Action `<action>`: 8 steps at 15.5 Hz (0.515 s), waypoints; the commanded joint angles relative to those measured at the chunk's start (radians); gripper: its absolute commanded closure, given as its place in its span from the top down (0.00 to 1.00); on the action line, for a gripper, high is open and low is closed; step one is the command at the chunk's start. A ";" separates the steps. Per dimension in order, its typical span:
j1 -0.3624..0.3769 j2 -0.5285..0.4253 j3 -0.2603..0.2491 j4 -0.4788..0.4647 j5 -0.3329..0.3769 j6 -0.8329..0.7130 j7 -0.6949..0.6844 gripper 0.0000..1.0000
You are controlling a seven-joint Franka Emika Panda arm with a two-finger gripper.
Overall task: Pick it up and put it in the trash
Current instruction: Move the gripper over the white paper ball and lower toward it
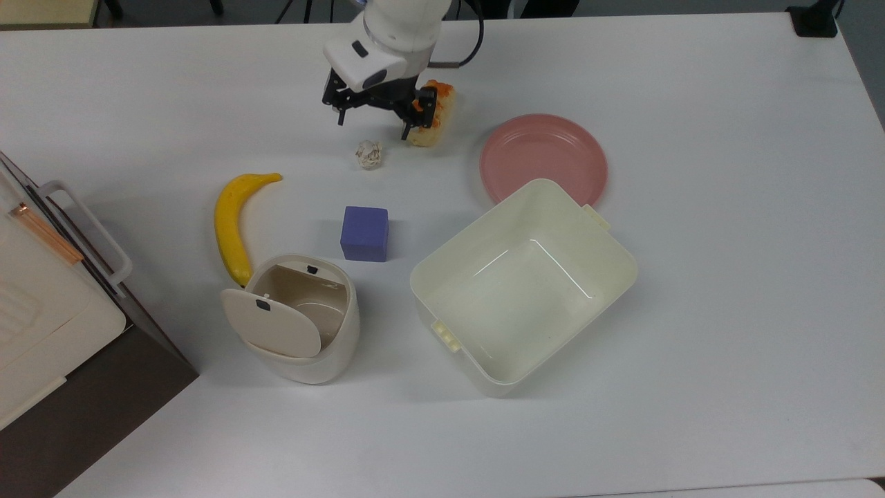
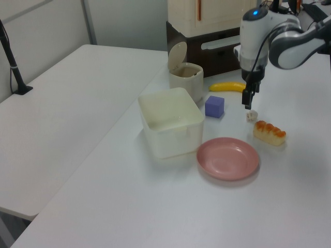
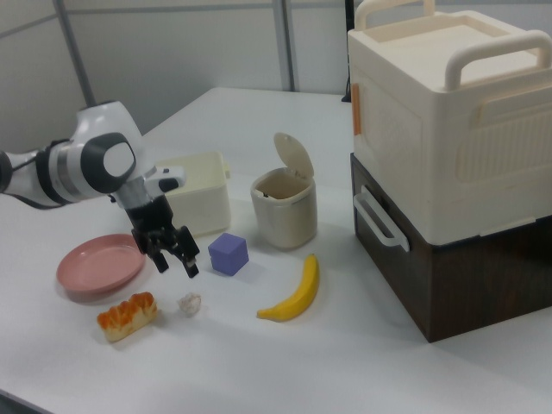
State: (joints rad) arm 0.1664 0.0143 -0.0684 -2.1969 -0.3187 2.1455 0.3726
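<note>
Round paper ball (image 1: 368, 154), no long axis

A robotics laboratory or test room in an office-type building. The white robot arm (image 2: 258, 31) with a black cable stands at a wide white laminate table (image 1: 726, 311), and a second, matching white table (image 2: 57, 119) adjoins it, with a black clamp-mounted pole (image 2: 13, 62) at its far edge. Around the arm, unrelated props are laid out as for a trial: a yellow plastic banana (image 1: 231, 221), a purple cube (image 1: 364, 233), a pink round plate (image 1: 543, 159) and a square cream plastic tub (image 1: 523, 283). Beyond the arm in the right view, plain grey partition panels (image 3: 172, 60) with metal uprights close off the space. Near the arm in the left view, dark equipment and cables (image 2: 305, 15) are visible.
</note>
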 commanded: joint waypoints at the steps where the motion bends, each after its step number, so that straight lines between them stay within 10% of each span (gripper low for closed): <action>1: 0.035 0.042 -0.024 -0.018 -0.066 0.040 0.101 1.00; 8: 0.027 0.067 -0.024 -0.020 -0.069 0.042 0.104 1.00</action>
State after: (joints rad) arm 0.1750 0.0811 -0.0686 -2.2024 -0.3679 2.1641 0.4504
